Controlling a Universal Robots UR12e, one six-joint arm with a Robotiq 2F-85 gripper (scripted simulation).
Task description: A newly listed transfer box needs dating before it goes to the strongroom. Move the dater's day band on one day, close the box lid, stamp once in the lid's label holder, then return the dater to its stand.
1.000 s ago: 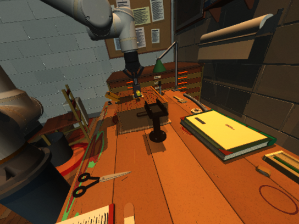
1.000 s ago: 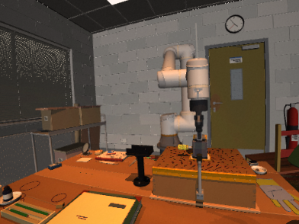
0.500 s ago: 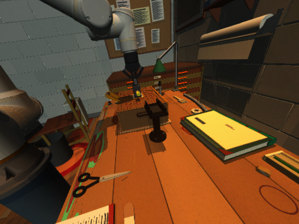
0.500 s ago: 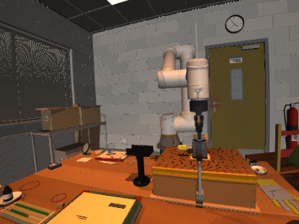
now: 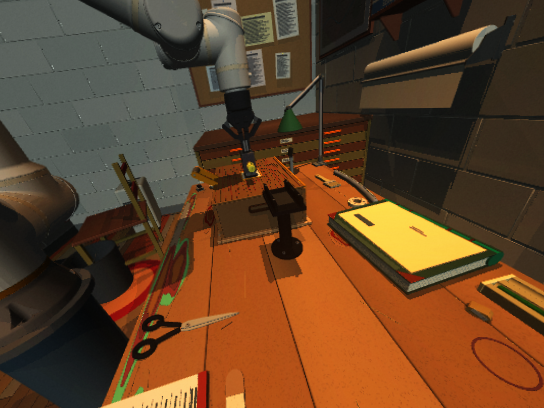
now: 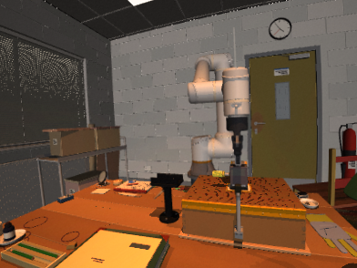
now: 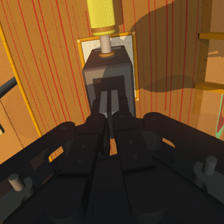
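My gripper [image 7: 109,104] [image 5: 246,150] [image 6: 237,157] points straight down over the closed transfer box [image 5: 257,207] [image 6: 243,216], its fingers closed on the dater's thin grip. The dater is a dark block with a yellow knurled knob [image 7: 100,17]. It stands upright in the brass-framed label holder [image 7: 107,65] on the lid. The black stand [image 5: 285,220] [image 6: 167,196] is empty on the desk in front of the box.
The box's brass hinge rail [image 7: 19,81] runs left of the dater. A green desk lamp [image 5: 292,117] rises behind the box. A large ledger [image 5: 412,242] lies to the right, scissors [image 5: 175,330] near the front left edge.
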